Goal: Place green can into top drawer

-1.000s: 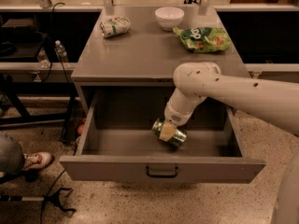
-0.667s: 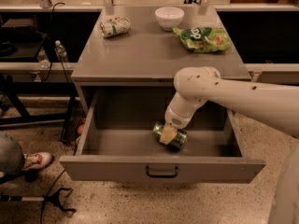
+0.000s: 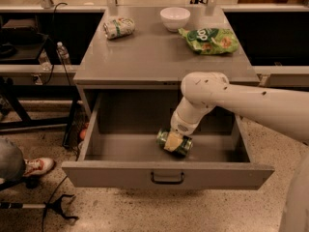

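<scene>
The top drawer (image 3: 166, 174) of the grey cabinet is pulled fully open. The green can (image 3: 185, 145) lies on its side inside it, right of the middle and low over the drawer floor. My gripper (image 3: 173, 142) reaches down into the drawer from the right on the white arm (image 3: 227, 98). It is opening around the can, with one pale finger (image 3: 172, 142) lying across the can's body. I cannot tell whether the can touches the floor.
On the cabinet top (image 3: 145, 57) are a crushed pale can (image 3: 119, 27) at the back left, a white bowl (image 3: 175, 18) at the back middle and a green chip bag (image 3: 210, 40) at the right. A person's shoe (image 3: 37, 166) is on the floor at the left.
My gripper has sunk slightly lower into the drawer with the green can still in it. Nothing else has moved.
</scene>
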You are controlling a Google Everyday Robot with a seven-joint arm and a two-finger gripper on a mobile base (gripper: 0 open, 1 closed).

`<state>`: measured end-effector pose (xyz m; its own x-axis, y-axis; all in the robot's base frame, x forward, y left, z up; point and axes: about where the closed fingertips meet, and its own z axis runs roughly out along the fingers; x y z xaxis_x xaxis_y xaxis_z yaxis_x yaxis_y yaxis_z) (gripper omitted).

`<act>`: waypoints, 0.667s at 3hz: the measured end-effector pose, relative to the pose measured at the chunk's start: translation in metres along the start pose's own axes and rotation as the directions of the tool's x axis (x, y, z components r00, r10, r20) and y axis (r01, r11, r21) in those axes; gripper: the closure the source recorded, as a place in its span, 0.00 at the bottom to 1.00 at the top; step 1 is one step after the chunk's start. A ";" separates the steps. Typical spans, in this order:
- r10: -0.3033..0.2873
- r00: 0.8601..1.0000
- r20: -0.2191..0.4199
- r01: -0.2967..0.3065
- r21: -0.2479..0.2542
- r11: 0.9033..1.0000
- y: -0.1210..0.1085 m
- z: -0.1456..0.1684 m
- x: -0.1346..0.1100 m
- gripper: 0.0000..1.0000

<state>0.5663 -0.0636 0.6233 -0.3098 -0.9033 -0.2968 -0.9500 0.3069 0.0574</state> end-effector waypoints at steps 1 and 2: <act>-0.004 1.000 0.010 0.004 -0.003 1.000 0.002 -0.005 -0.001 0.60; -0.008 1.000 0.030 0.008 0.010 1.000 0.004 -0.016 -0.002 0.30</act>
<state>0.5620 -0.0653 0.6396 -0.3005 -0.8964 -0.3258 -0.9520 0.3026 0.0454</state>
